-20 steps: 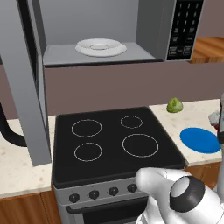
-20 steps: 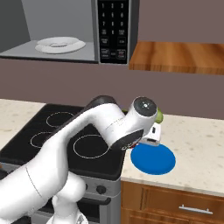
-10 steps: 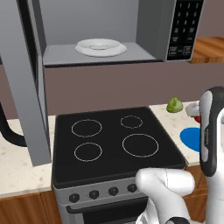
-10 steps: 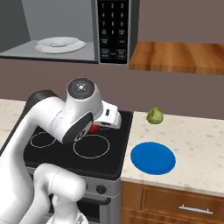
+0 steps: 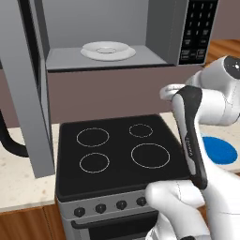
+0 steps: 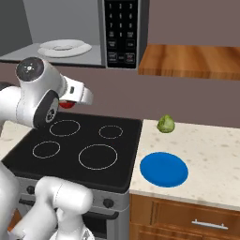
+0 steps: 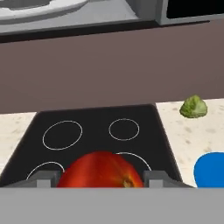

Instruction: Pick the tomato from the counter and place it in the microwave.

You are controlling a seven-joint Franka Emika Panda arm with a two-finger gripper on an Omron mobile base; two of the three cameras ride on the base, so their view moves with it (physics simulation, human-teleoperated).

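Moved since the earlier frame: arm swung left, gripper (image 7: pixel 101 179) now above the stovetop (image 6: pixel 75 145).
Fingers clamped on the tomato (image 7: pixel 101 171); microwave (image 5: pixel 112 44) open, white plate (image 5: pixel 108 50) inside.

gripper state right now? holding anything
Gripper: shut on the tomato, held above the stovetop.

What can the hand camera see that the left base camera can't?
The hand view alone gives the tomato held between the gripper fingers, and the green lumpy ball on the counter.

The left base view alone gives the microwave's open door and black keypad.

Both show the black stovetop, the blue disc and the white plate in the microwave.
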